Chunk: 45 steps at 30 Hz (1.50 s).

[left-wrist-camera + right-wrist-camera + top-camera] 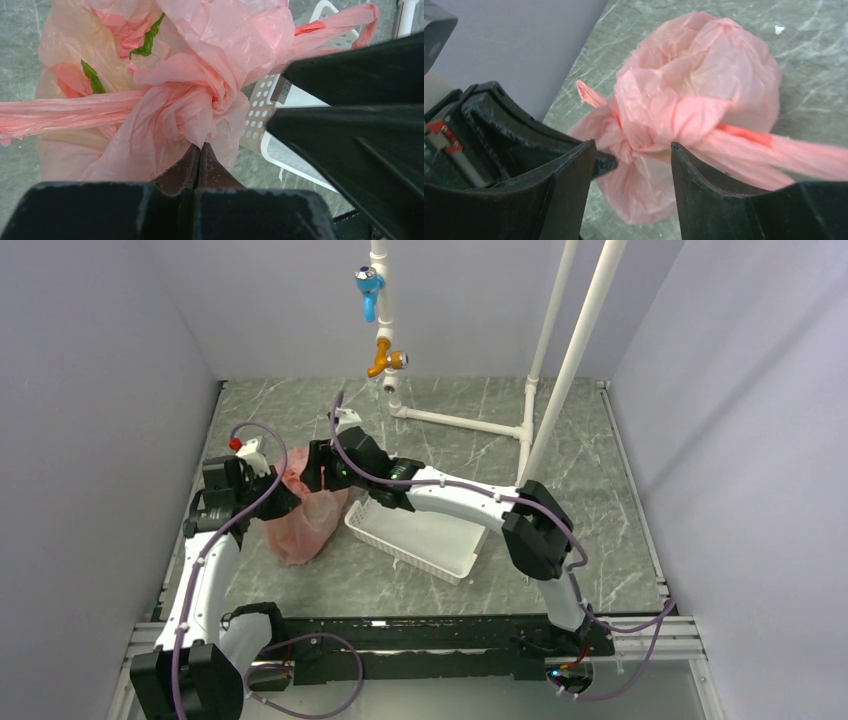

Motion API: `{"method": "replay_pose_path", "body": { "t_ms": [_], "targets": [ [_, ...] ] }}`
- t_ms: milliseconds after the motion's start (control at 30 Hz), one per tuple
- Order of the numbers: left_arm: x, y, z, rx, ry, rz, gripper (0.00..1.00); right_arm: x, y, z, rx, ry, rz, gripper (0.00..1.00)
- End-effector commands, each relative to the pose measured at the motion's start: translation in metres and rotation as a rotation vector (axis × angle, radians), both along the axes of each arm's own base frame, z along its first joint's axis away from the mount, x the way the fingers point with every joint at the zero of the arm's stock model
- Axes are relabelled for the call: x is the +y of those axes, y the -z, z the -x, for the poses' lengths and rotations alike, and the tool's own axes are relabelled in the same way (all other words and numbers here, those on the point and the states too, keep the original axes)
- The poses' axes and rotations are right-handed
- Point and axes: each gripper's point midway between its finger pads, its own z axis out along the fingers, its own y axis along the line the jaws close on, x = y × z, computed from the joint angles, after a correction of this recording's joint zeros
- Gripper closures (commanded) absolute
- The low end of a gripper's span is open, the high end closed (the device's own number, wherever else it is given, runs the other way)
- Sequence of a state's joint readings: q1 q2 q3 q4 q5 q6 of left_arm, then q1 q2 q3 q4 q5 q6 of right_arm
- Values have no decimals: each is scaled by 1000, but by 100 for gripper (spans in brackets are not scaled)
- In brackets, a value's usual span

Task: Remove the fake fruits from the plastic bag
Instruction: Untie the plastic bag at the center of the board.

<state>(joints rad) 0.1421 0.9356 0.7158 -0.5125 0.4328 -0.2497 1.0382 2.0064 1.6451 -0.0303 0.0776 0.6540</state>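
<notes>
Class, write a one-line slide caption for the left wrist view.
Shut left jaws pinch the bunched pink plastic bag beside the white basket.

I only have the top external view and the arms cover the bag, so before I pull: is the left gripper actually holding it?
Observer: Yes; the left wrist view shows the left gripper shut on the gathered neck of the plastic bag.
Operator: And the right gripper?
Observer: Its wrist view shows the right gripper with jaws apart on either side of that neck; whether they press it I cannot tell.
Operator: Any fruit out?
Observer: None seen; the left wrist view shows green leaves through the plastic.
</notes>
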Motion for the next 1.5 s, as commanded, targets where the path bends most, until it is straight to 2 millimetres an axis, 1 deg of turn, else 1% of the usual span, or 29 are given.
{"method": "replay_pose_path", "body": {
  "t_ms": [0,33,100,200,300,400,467,600,667,733,833,900,967,1033,1067,1133,1200,1267,1367,1467],
  "targets": [
    [-8,-14,-4,-78,42,20,100,20,-13,-10,-24,-30,-27,39],
    [-8,-14,-4,-84,41,17,100,22,-13,-13,-23,-21,-20,39],
    [-8,-15,-4,-86,42,18,100,24,-4,-16,-6,-11,6,40],
    [-10,-15,-5,-86,54,28,100,26,6,-13,-16,-3,38,40],
    [-12,-14,-5,-80,63,37,100,20,14,-20,-43,50,105,36],
    [-14,-14,-5,-81,74,46,100,14,16,-26,-61,98,140,36],
    [-14,-14,-5,-84,72,45,100,17,14,-27,-64,97,141,36],
    [-15,-13,-5,-76,80,52,100,27,5,-25,-112,104,149,33],
    [-15,-13,-5,-74,81,53,100,34,2,-24,-120,98,145,33],
    [-15,-12,-5,-74,79,50,100,35,0,-25,-127,106,139,35],
    [-16,-11,-6,-67,83,56,100,33,0,-29,-139,135,138,41],
    [-16,-11,-6,-67,82,56,100,31,4,-31,-147,144,154,42],
    [-15,-11,-6,-71,77,50,100,31,10,-32,-144,147,180,40],
    [-14,-12,-6,-72,73,47,100,32,14,-32,-149,139,194,34],
    [-14,-12,-6,-73,75,47,100,33,15,-32,-151,135,198,32],
    [-14,-12,-6,-74,74,48,100,34,17,-34,-158,135,202,31],
    [-13,-11,-5,-73,71,44,100,32,19,-35,-157,146,210,36],
    [-13,-11,-5,-70,69,42,100,30,14,-36,-165,158,195,41],
    [-14,-12,-6,-71,75,47,100,34,7,-35,-183,144,170,50],
    [-12,-11,-6,-68,66,38,100,32,-1,-39,-192,158,176,55]
  ]
}}
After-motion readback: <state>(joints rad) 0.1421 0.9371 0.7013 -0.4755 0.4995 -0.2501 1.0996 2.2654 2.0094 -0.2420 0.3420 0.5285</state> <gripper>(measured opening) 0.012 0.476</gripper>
